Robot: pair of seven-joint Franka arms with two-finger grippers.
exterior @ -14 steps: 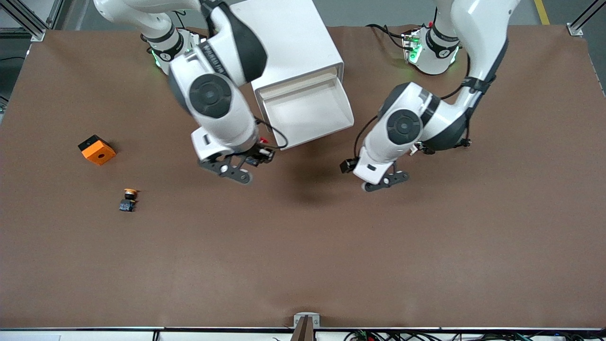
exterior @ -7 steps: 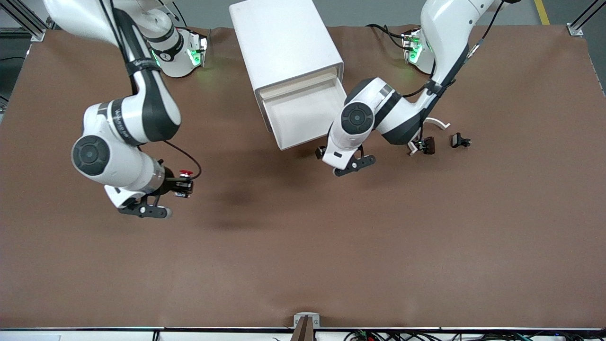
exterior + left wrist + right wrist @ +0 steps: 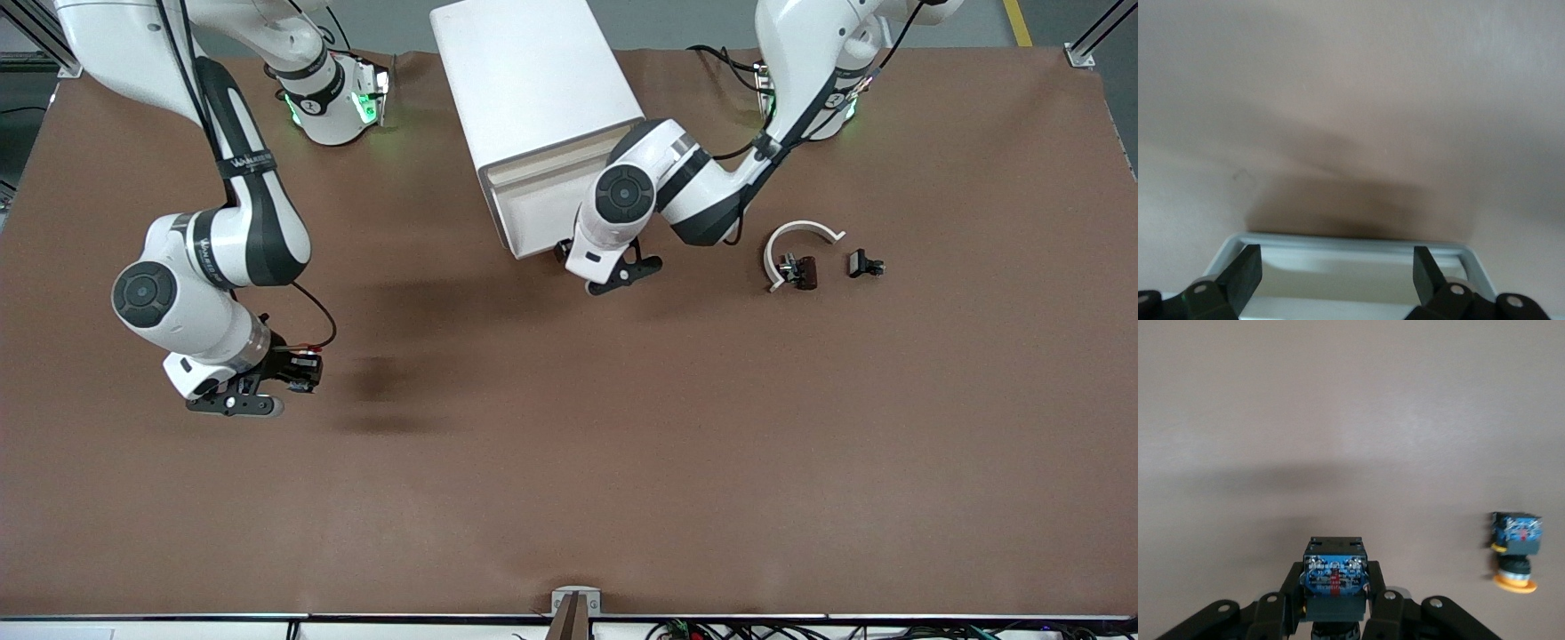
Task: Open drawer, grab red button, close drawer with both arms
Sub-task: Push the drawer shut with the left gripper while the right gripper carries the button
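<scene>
In the right wrist view my right gripper (image 3: 1335, 603) is shut on the button (image 3: 1335, 573), whose black and blue body shows between the fingers. In the front view that gripper (image 3: 300, 373) hangs over the bare table toward the right arm's end, the button (image 3: 304, 366) in it. The drawer (image 3: 533, 209) stands partly open at the top of the white cabinet (image 3: 533, 80). My left gripper (image 3: 569, 253) is at the drawer's front. The left wrist view shows it (image 3: 1336, 273) open, fingers on either side of the drawer's grey rim (image 3: 1351, 243).
A yellow-capped button (image 3: 1515, 553) lies on the table close to my right gripper; the right arm hides it in the front view. A white curved piece (image 3: 800, 233) and two small black parts (image 3: 805, 271) (image 3: 864, 264) lie toward the left arm's end.
My right arm has carried the button away from the drawer toward its own end of the table. My left gripper has come to the drawer's front, and the drawer sticks out less.
</scene>
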